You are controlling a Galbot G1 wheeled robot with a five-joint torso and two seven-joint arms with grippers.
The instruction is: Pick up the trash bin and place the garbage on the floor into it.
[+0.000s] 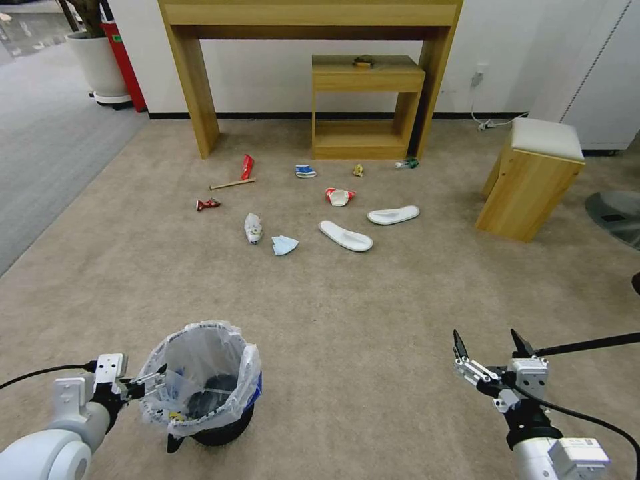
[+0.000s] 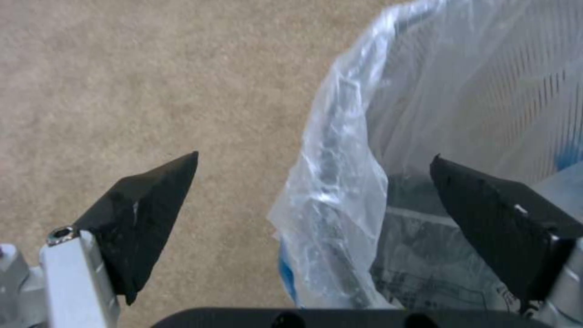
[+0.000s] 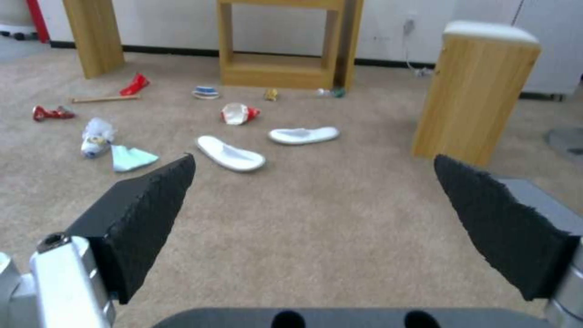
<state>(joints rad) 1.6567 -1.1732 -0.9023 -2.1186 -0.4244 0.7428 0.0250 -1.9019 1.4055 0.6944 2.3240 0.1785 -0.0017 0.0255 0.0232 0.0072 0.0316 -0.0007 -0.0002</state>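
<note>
Here, near left, the left hand [image 1: 158, 381] stands wide, its fingers straddling the bagged rim of the trash bin [image 1: 203, 380], one inside and one outside, not yet pinching; that placement looks set for lifting it by the rim. Near right, the right hand [image 1: 490, 352] hangs spread and empty above the carpet [image 1: 373, 347]. Farther off, the garbage lies scattered: a blue mask [image 1: 285, 245], two white slippers [image 1: 345, 235], a red-white cup [image 1: 339, 196], then a wooden stick [image 1: 232, 183] before the worktop [image 1: 310, 13].

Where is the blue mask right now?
In the head view the blue mask lies on the carpet left of centre, between the crumpled white wrapper and the nearer white slipper, well beyond the trash bin.
</note>
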